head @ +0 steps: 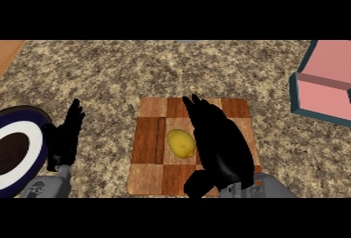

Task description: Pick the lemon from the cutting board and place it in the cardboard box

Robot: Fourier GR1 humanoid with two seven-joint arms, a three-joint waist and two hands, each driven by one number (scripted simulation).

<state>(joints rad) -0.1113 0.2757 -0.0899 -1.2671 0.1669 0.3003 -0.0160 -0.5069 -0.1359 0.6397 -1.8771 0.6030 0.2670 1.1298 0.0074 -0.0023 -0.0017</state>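
Speckled brown granite counter (137, 69) fills the view; a strip of orange wood (8, 52) at the upper left corner

- lemon (181, 143) — yellow, oval, lying lengthwise mid-board (154, 158), a checkered wooden one
- box (321, 83) — pink inside, teal-edged, far right, open

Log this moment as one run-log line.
lemon: on cutting board | right hand: open, beside lemon | left hand: open, resting left | box: far right, no lemon seen inside

Nothing here can be read from where I stand: no words, labels, brands, numbers or signs on anything in sight.
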